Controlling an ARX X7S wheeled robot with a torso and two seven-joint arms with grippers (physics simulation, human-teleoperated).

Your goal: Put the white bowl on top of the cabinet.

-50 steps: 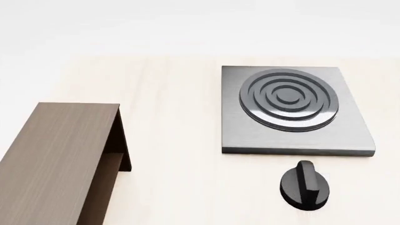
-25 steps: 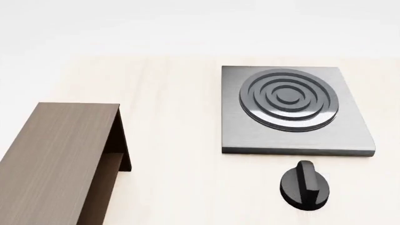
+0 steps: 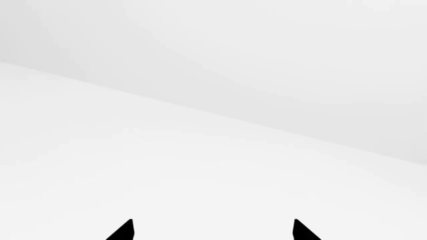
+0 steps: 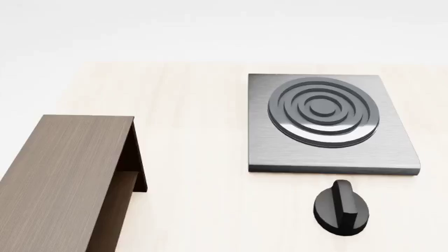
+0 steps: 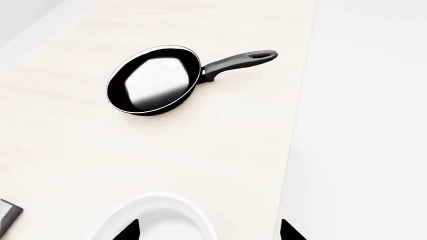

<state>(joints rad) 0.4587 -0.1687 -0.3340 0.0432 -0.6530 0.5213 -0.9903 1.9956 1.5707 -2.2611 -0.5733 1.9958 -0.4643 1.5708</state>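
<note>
From my head camera the pale wood table [image 4: 196, 105] carried the cabinet [image 4: 66, 178] at the near left, the square grey stove plate [image 4: 329, 123] at the far right, and a black knob [image 4: 341, 206] just in front of it. My right wrist camera showed the frying pan [image 5: 155, 81] and the white bowl [image 5: 157, 220] resting on it too, well apart.

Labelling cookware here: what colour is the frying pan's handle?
Black, like the frying pan itself; its handle shows best in the right wrist view.
</note>
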